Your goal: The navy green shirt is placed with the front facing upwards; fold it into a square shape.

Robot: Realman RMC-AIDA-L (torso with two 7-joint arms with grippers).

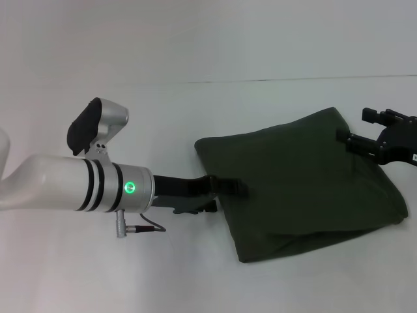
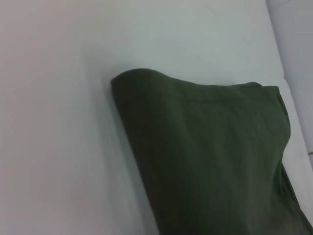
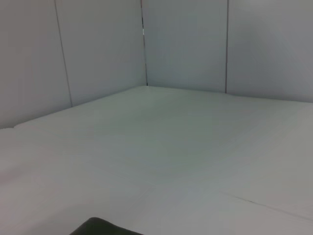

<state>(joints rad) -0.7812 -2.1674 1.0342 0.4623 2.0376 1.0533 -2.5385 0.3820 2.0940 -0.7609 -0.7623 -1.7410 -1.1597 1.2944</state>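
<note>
Judged far along: shirt (image 1: 306,182) already a compact, roughly square, layered bundle on the white table (image 1: 195,39), plain green side up, no print showing, near edge still lumpy and skewed, so probably only squaring and letting go left. Left gripper (image 1: 231,188) at the bundle's left edge, seemingly pinched on a fold, though not sure enough to call; right gripper (image 1: 345,140) at the far right corner, grasp impossible to tell. Only in the left wrist view: the rounded folded corner and stacked edges up close (image 2: 205,147); only in the right wrist view: bare table, panelled walls (image 3: 98,49), a sliver of cloth.
</note>
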